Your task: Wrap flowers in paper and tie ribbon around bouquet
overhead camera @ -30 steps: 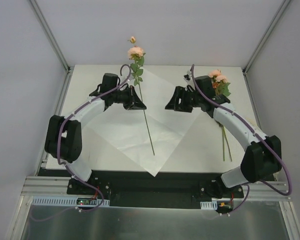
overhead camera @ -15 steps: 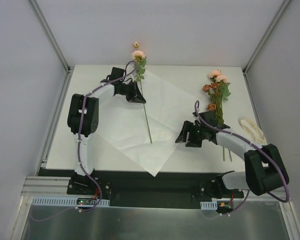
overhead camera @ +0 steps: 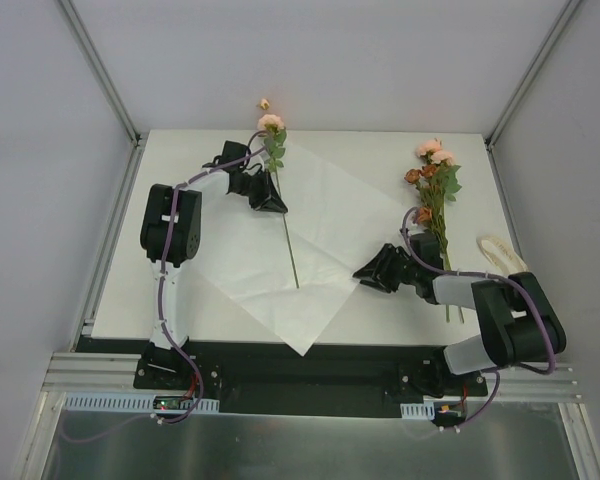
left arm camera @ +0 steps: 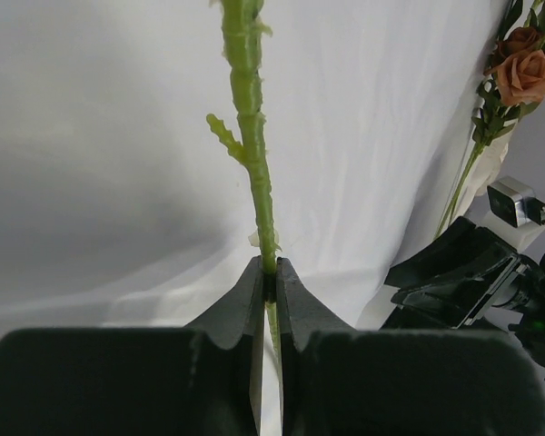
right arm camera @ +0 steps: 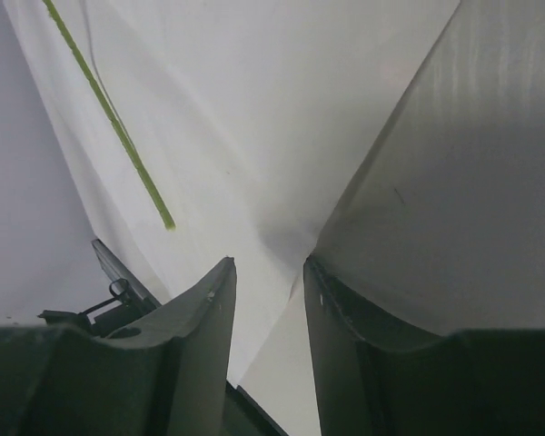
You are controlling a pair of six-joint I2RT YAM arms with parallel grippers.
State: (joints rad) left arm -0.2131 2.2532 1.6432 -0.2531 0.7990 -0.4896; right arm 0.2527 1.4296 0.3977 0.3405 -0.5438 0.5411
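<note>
The left gripper (left arm camera: 270,269) is clamped shut on the thin green stem of a single flower (left arm camera: 252,173), holding it just above the paper (overhead camera: 250,250). The stem runs from near the paper's far corner toward its middle, and the peach bloom reaches out past the far corner.

The right gripper (right arm camera: 268,277) sits low at the middle of the paper's near right edge. Its jaws stand apart with the edge of the sheet running into the gap between them, and no pinch on the sheet shows.

The paper lies flat on the tabletop (overhead camera: 380,320), turned like a diamond. To the right of the paper lies the rest of the flowers (overhead camera: 435,185), blooms pointing away from the robot. Further right of the paper lies the cream ribbon (overhead camera: 505,255), loosely bunched.

The task looks barely begun. One stem is being placed; the bunch is not yet on the paper, nothing is wrapped, and nothing is tied.
</note>
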